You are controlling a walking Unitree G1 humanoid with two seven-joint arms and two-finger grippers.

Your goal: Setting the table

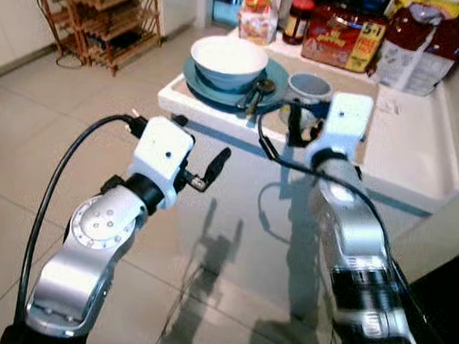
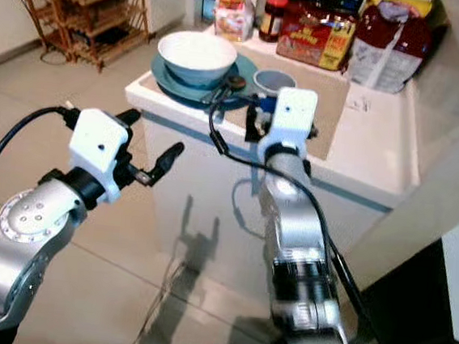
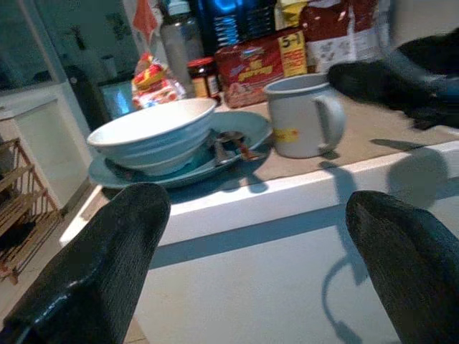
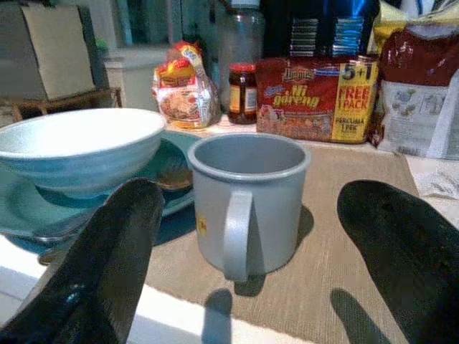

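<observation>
Reaching step: the right gripper [image 4: 244, 251], fingers spread wide, faces the grey metal mug [image 4: 247, 202] on the tan woven placemat [image 4: 344, 265] (handle toward it). Next, straddle and close. The left gripper [image 3: 258, 265] hovers open, off the placemat.

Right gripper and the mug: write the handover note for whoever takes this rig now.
Right gripper: open, at the table edge, lined up on the grey mug, handle facing it, not touching.
Left gripper: open, off the table's near left corner, holding nothing.
Things: mug stands on the tan placemat; white bowl sits on the teal plate, cutlery lying on the plate's right side, all on the white table. Food packets line the far edge.
Done: nothing gripped yet.
Left: probably close on the mug and place it, then sort bowl, plate and cutlery.
</observation>
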